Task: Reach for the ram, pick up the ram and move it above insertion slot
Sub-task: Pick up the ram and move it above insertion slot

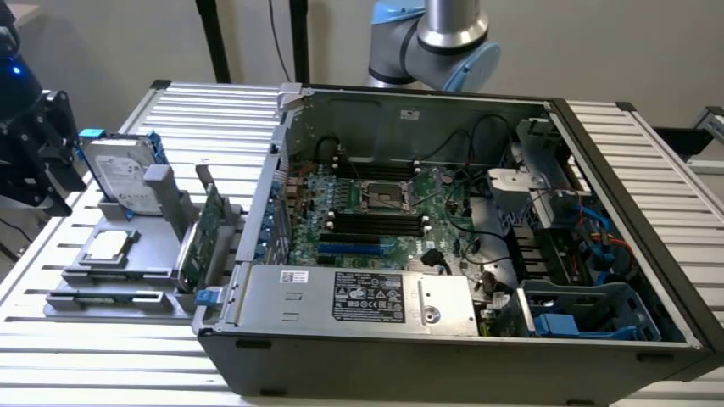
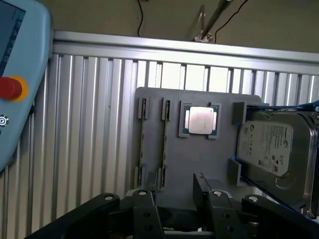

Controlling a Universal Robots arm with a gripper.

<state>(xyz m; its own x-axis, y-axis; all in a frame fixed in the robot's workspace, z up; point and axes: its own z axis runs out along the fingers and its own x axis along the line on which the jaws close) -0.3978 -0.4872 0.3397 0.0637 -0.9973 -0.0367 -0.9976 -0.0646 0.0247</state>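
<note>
A grey holder tray (image 1: 158, 254) (image 2: 199, 159) lies on the slatted table, left of the open computer case (image 1: 453, 339). Two long narrow rails (image 2: 143, 144) run along the tray's near side. A thin dark strip in the front rail (image 1: 102, 298) looks like the ram, but I cannot tell for sure. The black insertion slots (image 1: 374, 225) sit on the motherboard inside the case. My gripper (image 2: 177, 204) hangs above the tray, open, its black fingers (image 2: 215, 204) apart with nothing between them. Its dark body (image 1: 40, 148) is at the exterior view's left edge.
A hard drive (image 1: 125, 174) (image 2: 271, 149) and a CPU (image 1: 105, 246) (image 2: 200, 120) rest in the tray. A green expansion card with a blue tab (image 1: 203, 246) stands by the case wall. A teach pendant (image 2: 20, 74) lies on the table beside the tray.
</note>
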